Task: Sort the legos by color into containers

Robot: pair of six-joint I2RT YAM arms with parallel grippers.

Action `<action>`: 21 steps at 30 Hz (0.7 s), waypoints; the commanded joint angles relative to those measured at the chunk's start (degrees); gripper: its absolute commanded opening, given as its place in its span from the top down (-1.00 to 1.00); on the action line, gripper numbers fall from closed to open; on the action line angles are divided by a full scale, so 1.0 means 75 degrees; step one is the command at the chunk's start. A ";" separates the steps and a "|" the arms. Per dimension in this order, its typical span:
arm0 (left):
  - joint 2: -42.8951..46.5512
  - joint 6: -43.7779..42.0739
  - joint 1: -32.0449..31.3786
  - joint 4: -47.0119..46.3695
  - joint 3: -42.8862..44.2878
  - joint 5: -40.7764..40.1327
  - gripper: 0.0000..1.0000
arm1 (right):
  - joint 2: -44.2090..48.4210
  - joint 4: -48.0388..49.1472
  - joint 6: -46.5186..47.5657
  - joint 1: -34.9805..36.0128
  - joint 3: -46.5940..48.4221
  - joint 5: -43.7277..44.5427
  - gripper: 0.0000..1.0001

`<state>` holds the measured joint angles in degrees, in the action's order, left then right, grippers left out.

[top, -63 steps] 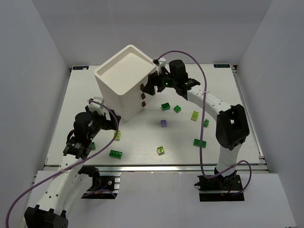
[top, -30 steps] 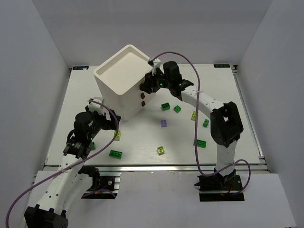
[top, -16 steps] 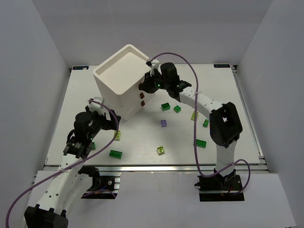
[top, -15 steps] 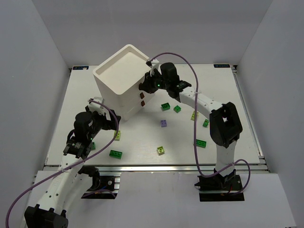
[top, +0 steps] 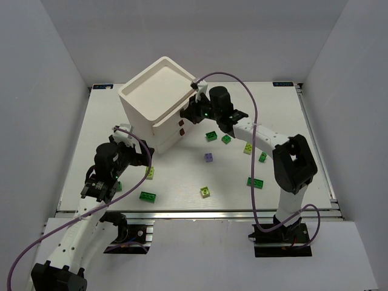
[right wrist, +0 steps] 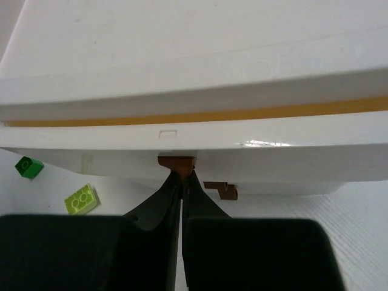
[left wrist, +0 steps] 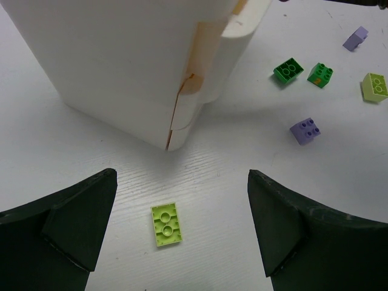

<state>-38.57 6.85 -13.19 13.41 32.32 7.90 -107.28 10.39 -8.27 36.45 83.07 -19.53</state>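
The white cabinet (top: 151,100) stands at the back left with its containers, three stacked drawers. My right gripper (top: 189,113) is shut on the top drawer's red-brown handle (right wrist: 176,162), and that drawer (left wrist: 245,21) juts out slightly. The two lower handles (top: 180,127) are free. Legos lie scattered: dark green (top: 211,136), purple (top: 208,157), yellow-green (top: 205,191). My left gripper (top: 130,159) hangs open over a yellow-green lego (left wrist: 165,224), which lies flat between the fingers (left wrist: 73,224), untouched, just in front of the cabinet's corner (left wrist: 173,136).
More legos lie at the right: yellow-green (top: 248,148), green (top: 263,157), green (top: 255,182). Another green one (top: 147,196) and a small green one (top: 118,186) sit near the front left. The table's raised rim (top: 200,212) runs along the front.
My right gripper reached the cabinet's top handle and shut on it, then drew slightly right. The left arm has not moved.
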 commanded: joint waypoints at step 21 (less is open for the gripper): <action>-0.0388 0.0024 0.0024 -0.0042 0.0168 0.0130 -0.96 | 0.2094 -0.0107 0.0294 -0.0231 -0.2275 -0.0266 0.28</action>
<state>-40.58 6.87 -13.19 13.34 32.32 8.16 -93.23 11.77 -6.90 34.98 66.22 -18.79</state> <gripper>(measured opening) 0.978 0.301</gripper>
